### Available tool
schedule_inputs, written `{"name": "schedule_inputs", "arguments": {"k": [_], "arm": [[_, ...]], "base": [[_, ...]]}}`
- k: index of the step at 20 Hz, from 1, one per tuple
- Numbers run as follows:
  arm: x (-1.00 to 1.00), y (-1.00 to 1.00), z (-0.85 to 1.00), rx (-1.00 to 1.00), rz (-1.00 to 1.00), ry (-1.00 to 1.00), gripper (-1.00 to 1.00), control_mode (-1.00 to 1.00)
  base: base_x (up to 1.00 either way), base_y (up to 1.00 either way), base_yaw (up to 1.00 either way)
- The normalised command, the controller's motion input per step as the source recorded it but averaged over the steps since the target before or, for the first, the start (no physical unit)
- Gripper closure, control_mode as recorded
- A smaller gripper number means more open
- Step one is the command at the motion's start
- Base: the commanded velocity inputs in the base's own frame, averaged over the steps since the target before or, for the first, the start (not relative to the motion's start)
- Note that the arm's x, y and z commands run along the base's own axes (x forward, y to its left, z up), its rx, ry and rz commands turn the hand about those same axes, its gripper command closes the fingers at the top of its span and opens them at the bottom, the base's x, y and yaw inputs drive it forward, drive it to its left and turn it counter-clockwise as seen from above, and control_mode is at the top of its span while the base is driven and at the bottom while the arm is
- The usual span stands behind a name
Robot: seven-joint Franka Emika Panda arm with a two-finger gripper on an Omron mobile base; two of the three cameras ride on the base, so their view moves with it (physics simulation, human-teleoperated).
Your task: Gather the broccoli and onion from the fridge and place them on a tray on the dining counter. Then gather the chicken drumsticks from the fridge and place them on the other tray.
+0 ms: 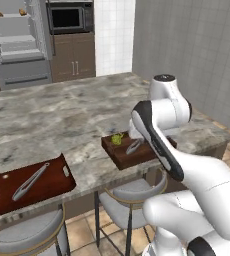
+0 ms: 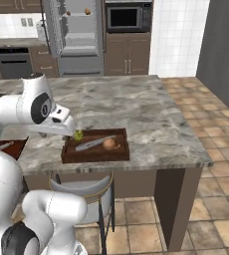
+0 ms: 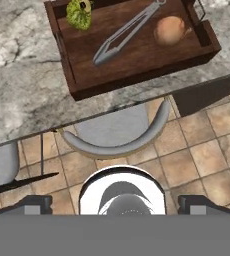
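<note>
A dark wooden tray sits at the near edge of the dining counter. On it lie the green broccoli, the round orange-brown onion and metal tongs. My gripper hovers over the counter's front edge just short of this tray, open, with nothing between its fingertips. The other tray lies further left on the counter and holds only tongs. The fridge stands open at the back, with two small golden-brown chicken drumsticks on its top shelf.
Round grey-cushioned stools stand under the counter's near edge. A microwave and brown cabinets sit beside the fridge. Tiled floor opens to the right of the counter.
</note>
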Motion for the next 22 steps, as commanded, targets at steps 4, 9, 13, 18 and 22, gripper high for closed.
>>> {"name": "schedule_inputs", "arguments": {"k": [4, 9, 13, 18, 22], "arm": [[0.00, -0.01, 0.00, 0.00, 0.00, 0.00, -1.00, -1.00], [0.00, 0.00, 0.00, 0.00, 0.00, 0.00, -1.00, 1.00], [0.00, 0.00, 0.00, 0.00, 0.00, 0.00, -1.00, 1.00], [0.00, 0.00, 0.00, 0.00, 0.00, 0.00, -1.00, 1.00], [0.00, 0.00, 0.00, 0.00, 0.00, 0.00, -1.00, 1.00]], "base": [[0.00, 0.00, 0.00], [0.00, -0.11, 0.01], [0.00, -1.00, 0.12], [-0.13, -1.00, 0.07], [-0.15, -1.00, 0.00]]}}
